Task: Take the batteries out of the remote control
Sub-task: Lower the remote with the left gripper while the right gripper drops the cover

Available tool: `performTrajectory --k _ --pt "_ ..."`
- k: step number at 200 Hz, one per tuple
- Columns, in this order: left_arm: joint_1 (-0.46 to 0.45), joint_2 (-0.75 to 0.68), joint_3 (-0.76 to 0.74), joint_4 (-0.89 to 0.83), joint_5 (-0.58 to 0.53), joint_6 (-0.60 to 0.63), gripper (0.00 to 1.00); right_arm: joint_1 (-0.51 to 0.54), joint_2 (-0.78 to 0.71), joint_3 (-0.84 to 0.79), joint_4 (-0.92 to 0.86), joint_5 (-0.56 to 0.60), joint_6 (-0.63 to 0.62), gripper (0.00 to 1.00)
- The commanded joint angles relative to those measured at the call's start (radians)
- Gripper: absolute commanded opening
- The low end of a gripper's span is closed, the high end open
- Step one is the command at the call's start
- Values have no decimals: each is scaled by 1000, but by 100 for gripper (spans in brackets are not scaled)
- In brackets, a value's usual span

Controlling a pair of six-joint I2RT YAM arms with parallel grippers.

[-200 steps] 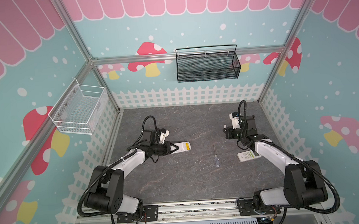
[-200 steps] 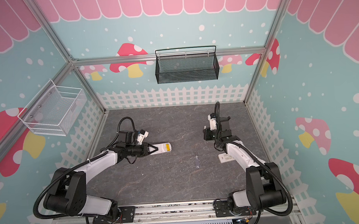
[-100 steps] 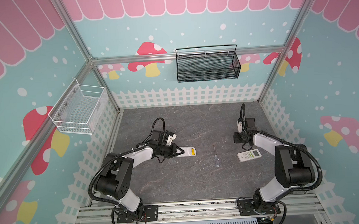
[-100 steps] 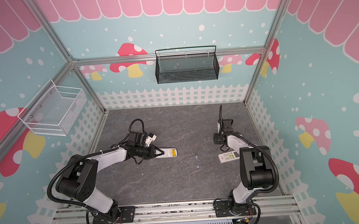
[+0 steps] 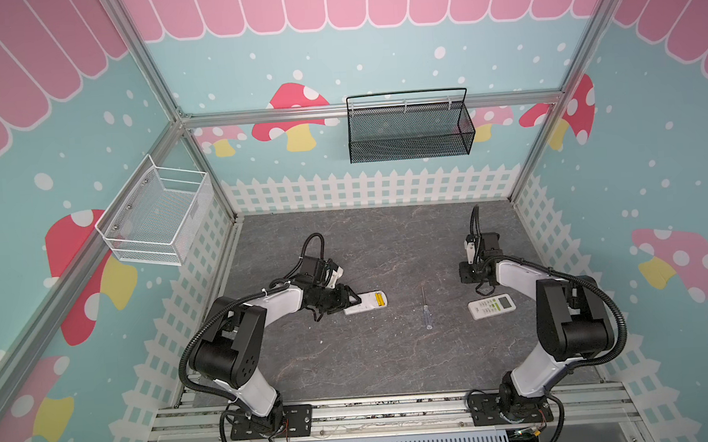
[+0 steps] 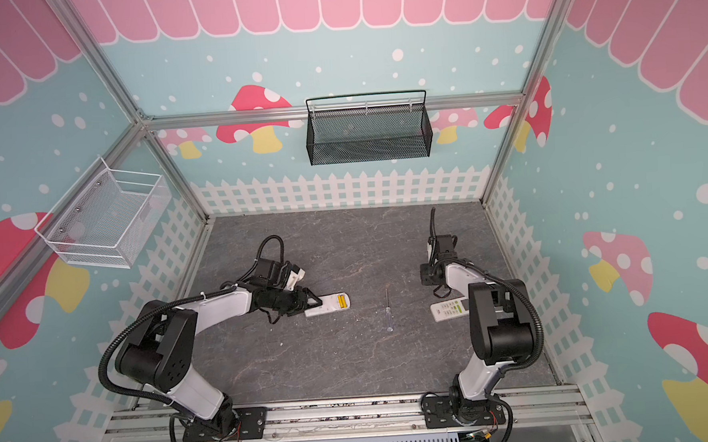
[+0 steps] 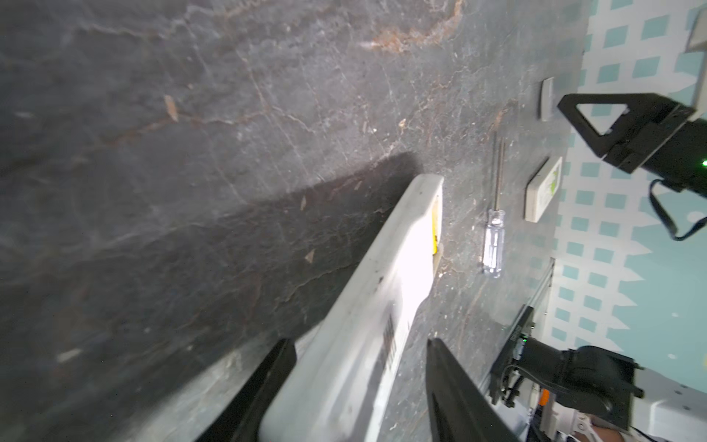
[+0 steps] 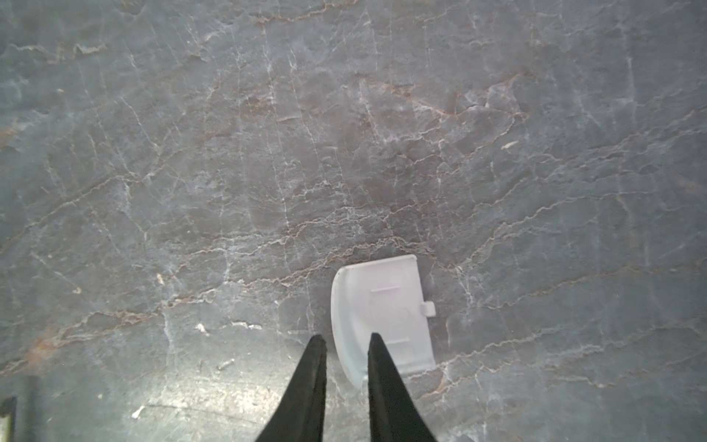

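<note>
Left fingers (image 7: 267, 382) stand wide astride the remote (image 7: 382, 287); right fingers (image 8: 311, 382), barely parted, hover over the loose cover (image 8: 386, 306). Best pin the remote, then lever the yellow batteries (image 5: 378, 299) out end-first.

Top views bright and even; left wrist view blurred, glare on the white remote (image 7: 398, 275) (dark shadow beside it).

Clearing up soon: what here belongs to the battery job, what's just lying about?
Job: white open-backed remote, its two yellow batteries, loose white plastic battery cover, second white remote.
Lying about: clear-handled screwdriver, black mesh basket, white wire basket.
</note>
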Motion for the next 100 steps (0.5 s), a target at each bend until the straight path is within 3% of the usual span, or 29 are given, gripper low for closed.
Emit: performTrajectory --k 1,35,61,100 --pt "14 -28 31 -45 -104 24 68 6 -10 12 -40 -19 -8 27" --pt "29 -91 61 -109 -215 89 83 33 -101 -4 -72 -57 30 30" --pt "54 -150 63 -126 -261 134 86 91 -206 -56 -106 -87 113 31" --pt "83 -211 96 -196 -357 315 93 230 -333 -151 -144 -76 254 32"
